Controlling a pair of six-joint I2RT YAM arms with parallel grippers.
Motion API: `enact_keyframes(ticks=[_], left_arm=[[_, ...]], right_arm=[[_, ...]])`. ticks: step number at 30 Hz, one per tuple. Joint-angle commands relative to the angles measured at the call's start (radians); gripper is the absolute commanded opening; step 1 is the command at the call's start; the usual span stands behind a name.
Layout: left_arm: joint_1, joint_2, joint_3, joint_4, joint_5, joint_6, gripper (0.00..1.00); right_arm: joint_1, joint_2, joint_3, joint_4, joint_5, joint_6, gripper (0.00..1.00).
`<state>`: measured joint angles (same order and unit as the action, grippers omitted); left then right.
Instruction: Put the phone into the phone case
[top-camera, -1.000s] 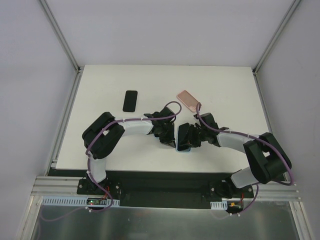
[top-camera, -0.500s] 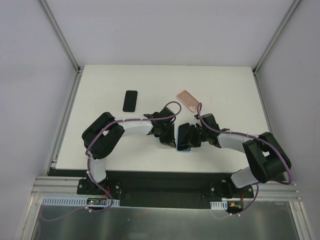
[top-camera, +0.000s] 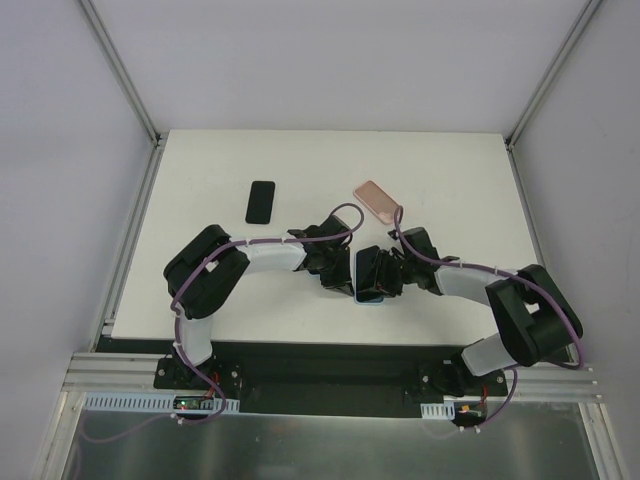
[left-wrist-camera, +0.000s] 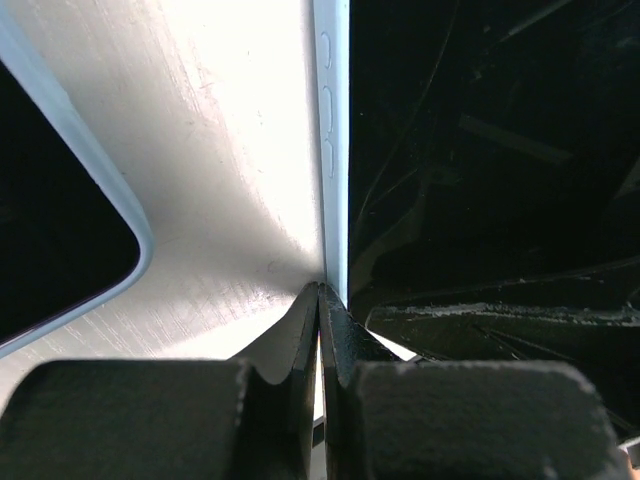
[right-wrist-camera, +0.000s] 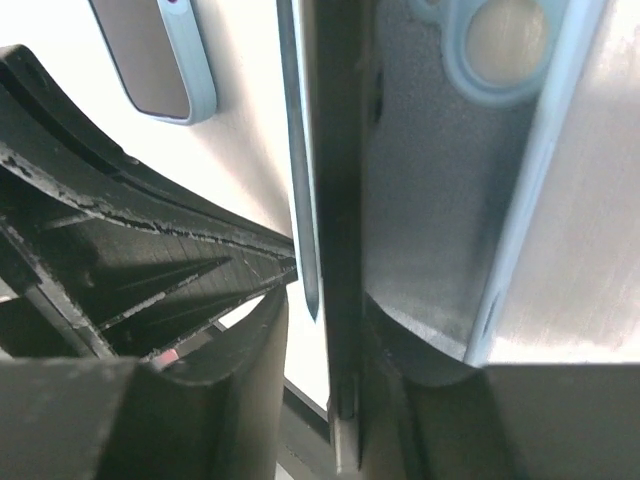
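Now the right gripper (right-wrist-camera: 330, 315) is loosening off the phone (right-wrist-camera: 335, 150) while the clenched left gripper (left-wrist-camera: 320, 292) is bracing the case (left-wrist-camera: 335, 120), the phone apparently standing unseated.

**Two black-and-white arms, strung with purple cable**

The left arm (top-camera: 215, 280) and the right arm (top-camera: 520, 320) are built of bulky black joint housings, which are linked by white tubular segments. A purple cable (top-camera: 262, 240) is run along each arm from base to wrist and is left in loose loops near both ends. The black bases (top-camera: 190, 372) are bolted to a metal rail. The left gripper (left-wrist-camera: 320, 292) and the right gripper (right-wrist-camera: 330, 310) are made in black. Their fingers (left-wrist-camera: 140, 420) are seen as matte, grainy blocks, tapered to thin wedge tips with rough edges.
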<state>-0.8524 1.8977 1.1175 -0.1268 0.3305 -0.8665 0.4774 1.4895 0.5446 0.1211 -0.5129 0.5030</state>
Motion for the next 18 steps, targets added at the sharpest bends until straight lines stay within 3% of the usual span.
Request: enact_keyframes(ticks=[1,10,18], left_arm=[[-0.013,-0.028,-0.001,0.042,0.002,-0.012,0.0],[-0.013,-0.038,-0.004,0.041,-0.007,-0.012,0.0],[-0.01,-0.061,-0.001,0.041,-0.01,-0.005,0.0]], right_arm=[[0.006,-0.064,0.051,-0.116,0.037,-0.055,0.34],[0.006,-0.166,0.12,-0.371,0.188,-0.129,0.46],[0.006,-0.239,0.138,-0.518,0.237,-0.155,0.49]])
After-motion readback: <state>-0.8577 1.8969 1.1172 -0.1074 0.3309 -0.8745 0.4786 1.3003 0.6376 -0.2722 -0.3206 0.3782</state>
